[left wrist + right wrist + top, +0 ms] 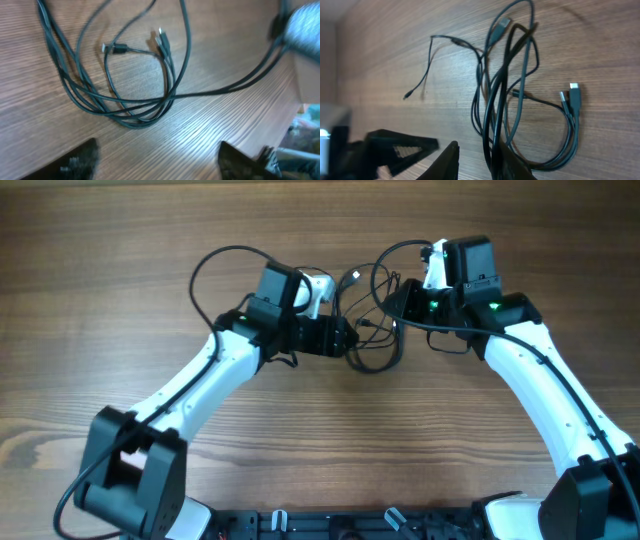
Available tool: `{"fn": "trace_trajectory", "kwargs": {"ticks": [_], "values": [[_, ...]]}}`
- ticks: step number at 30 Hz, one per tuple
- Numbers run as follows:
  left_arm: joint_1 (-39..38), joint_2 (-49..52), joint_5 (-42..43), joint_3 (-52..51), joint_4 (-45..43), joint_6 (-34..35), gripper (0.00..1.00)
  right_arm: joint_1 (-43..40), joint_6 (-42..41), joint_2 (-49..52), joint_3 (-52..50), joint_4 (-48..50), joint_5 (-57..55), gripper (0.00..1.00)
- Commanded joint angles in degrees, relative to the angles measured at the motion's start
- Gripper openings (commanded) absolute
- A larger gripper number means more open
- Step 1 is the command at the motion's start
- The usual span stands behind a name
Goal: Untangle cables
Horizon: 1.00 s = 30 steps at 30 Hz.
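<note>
- left gripper [157, 162]: jaws spread wide, empty, over the tangle; looks like the regrasp step, and next it must single out one strand.
- cables [372, 330]: thin black flexible wires in crossing loops with small plug ends, between the arms on the wood-grain table [120, 240].
- right gripper [480, 160]: clamped on several strands.
</note>
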<state>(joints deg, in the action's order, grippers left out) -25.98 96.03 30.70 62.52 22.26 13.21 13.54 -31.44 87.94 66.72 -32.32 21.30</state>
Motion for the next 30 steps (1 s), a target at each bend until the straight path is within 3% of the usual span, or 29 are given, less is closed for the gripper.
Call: {"fn": "trace_trajectory", "kwargs": {"ticks": [1, 5, 10, 30], "values": [[-1.90, 2.25, -3.72, 0.44, -1.49, -11.61, 0.91, -0.07, -4.83, -1.16, 0.76, -0.07, -1.42, 0.25], [-4.02, 2.89, -10.99, 0.44, -3.23, -22.51, 1.00, -0.07, -6.25, -1.16, 0.76, -0.70, -1.42, 0.25], [-6.16, 4.76, -12.83, 0.44, -6.75, -30.82, 1.00, -0.07, -6.43, -1.16, 0.76, -0.76, -1.38, 0.25], [-8.81, 10.93, -12.76, 0.44, -11.82, -30.86, 1.00, -0.09, -10.78, -1.16, 0.76, -0.68, -3.74, 0.25]]}}
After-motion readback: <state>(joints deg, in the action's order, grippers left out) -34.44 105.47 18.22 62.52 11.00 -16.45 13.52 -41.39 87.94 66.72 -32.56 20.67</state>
